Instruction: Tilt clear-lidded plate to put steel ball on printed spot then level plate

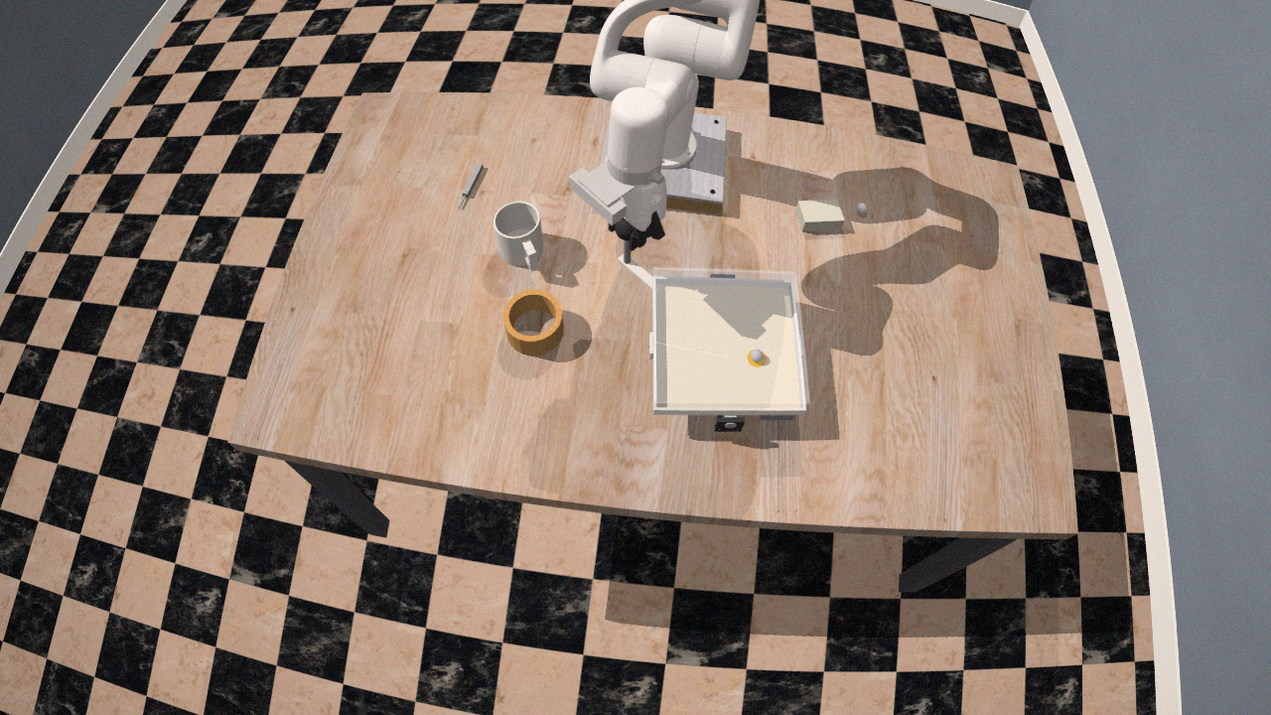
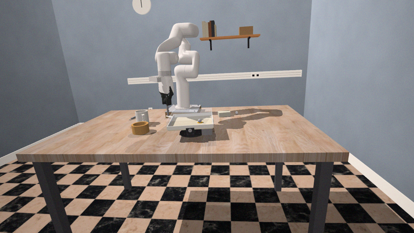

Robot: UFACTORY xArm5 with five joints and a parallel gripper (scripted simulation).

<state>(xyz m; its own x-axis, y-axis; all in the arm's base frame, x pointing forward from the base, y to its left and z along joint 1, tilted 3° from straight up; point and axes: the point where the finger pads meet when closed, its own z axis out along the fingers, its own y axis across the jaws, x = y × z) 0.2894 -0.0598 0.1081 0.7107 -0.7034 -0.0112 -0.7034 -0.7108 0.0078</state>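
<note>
The tabletop (image 1: 889, 426) is being taken as the carrier; all places are being given relative to the plate (image 1: 661, 338), the square, walled, clear-lidded tray that is being carried on a dark pivot base (image 2: 190, 132) near the tabletop's middle. The plate is being seen as close to level in the exterior view, its sides roughly parallel to the tabletop edges; being square, it is being assigned no long axis of its own. It is being judged stiff and light on its pivot, so small inputs are likely being answered with quick tilts, and the lid is being judged fragile.

A thin handle (image 1: 635, 269) is being seen running out diagonally from the plate's far-left corner, ending in a slim upright post (image 2: 167, 111). This is being judged the proper place of hold.

The claw (image 1: 629, 246) is being held partly closed on that post, pointing straight down, just off the plate's far-left corner.

The steel ball (image 1: 756, 356) is being seen on the orange printed spot (image 1: 760, 361), right of the plate's centre. It is being judged hard, smooth and free-rolling, so any release is best being made gently.

A mug (image 1: 517, 232) and an orange ring (image 1: 533, 321) are being noted left of the plate, apart from it.
</note>
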